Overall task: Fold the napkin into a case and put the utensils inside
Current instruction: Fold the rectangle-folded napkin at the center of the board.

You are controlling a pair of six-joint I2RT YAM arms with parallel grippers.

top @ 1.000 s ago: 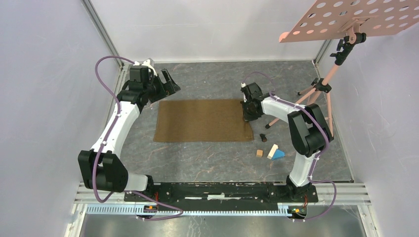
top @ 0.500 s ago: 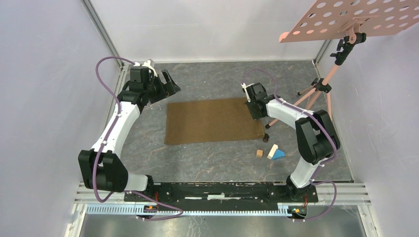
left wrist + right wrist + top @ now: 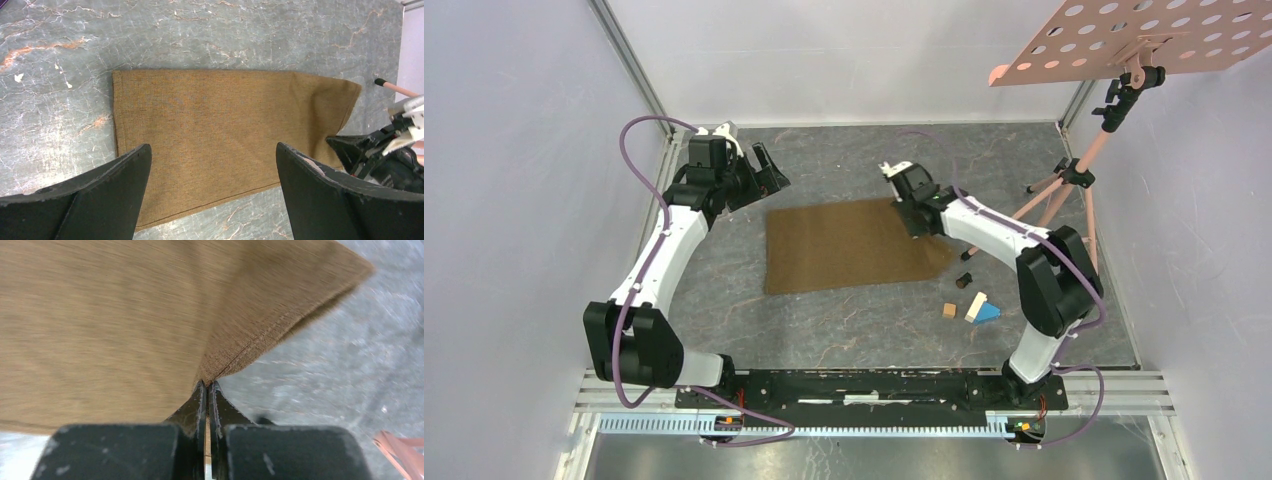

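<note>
The brown napkin (image 3: 849, 248) lies spread on the grey marbled table, the middle of its right edge lifted. My right gripper (image 3: 913, 217) is shut on the cloth's edge at that spot. In the right wrist view the closed fingertips (image 3: 206, 384) pinch a fold of the napkin (image 3: 115, 315), which fans away from them. My left gripper (image 3: 764, 170) hovers open over the napkin's far left corner, holding nothing. In the left wrist view its gripper (image 3: 212, 147) frames the napkin (image 3: 220, 130), with the right gripper (image 3: 372, 152) at the cloth's right end. The utensils are out of view.
Small wooden blocks (image 3: 975, 305) and a blue block (image 3: 989, 313) lie right of the napkin's near corner, with small dark pieces (image 3: 965, 281) beside them. A pink tripod stand (image 3: 1074, 180) with a perforated plate (image 3: 1144, 40) occupies the far right corner. White walls enclose the table.
The right gripper, shut on the cloth, dragged the napkin to the right, then swung back and left with the edge, lifting it. The left arm stayed still.
</note>
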